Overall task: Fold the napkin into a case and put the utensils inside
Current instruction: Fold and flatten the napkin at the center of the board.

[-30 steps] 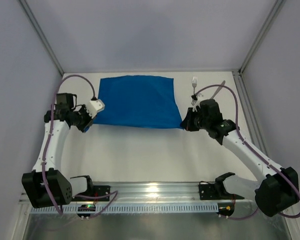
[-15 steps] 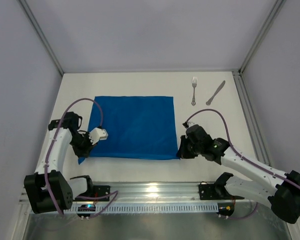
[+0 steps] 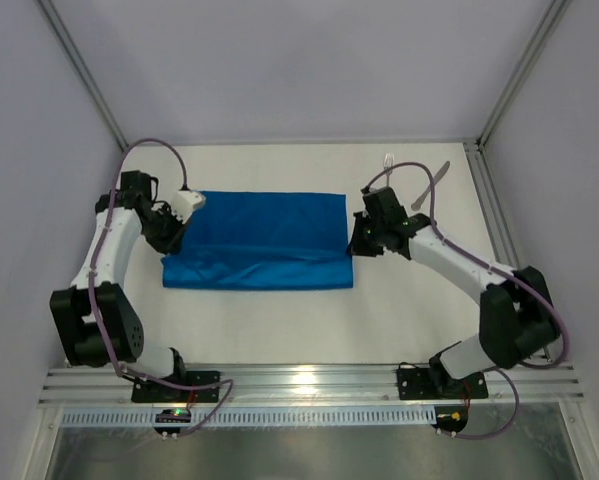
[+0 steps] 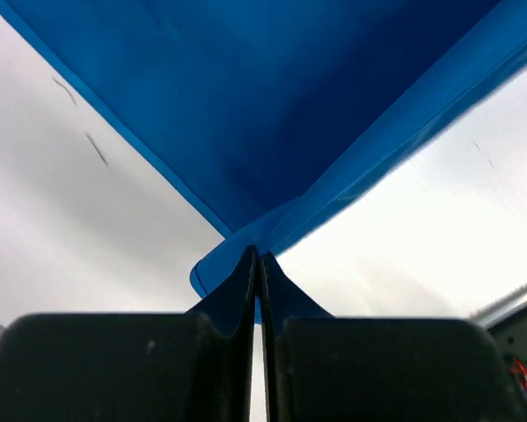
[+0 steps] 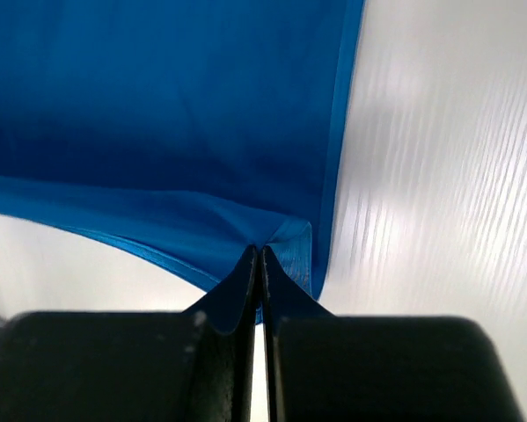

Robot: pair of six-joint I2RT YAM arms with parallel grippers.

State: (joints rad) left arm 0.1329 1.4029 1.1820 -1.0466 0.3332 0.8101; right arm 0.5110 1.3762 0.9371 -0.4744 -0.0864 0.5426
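Note:
The bright blue napkin (image 3: 259, 235) lies doubled over on the white table, with its fold along the near side. My left gripper (image 3: 171, 232) is shut on its left corner, which shows in the left wrist view (image 4: 257, 255) with the cloth (image 4: 272, 105) hanging ahead. My right gripper (image 3: 357, 243) is shut on its right corner, which shows in the right wrist view (image 5: 257, 249) with the cloth (image 5: 157, 114) spreading ahead. The fork (image 3: 387, 160) and the knife (image 3: 439, 173) lie at the far right, partly behind the right arm's cable.
Grey walls and metal frame posts close in the table on three sides. A metal rail (image 3: 299, 380) runs along the near edge between the arm bases. Purple cables loop over both arms.
Both grippers pulled the napkin toward the near side, then carried its held corners back away from the near edge. The flat square has become a doubled band.

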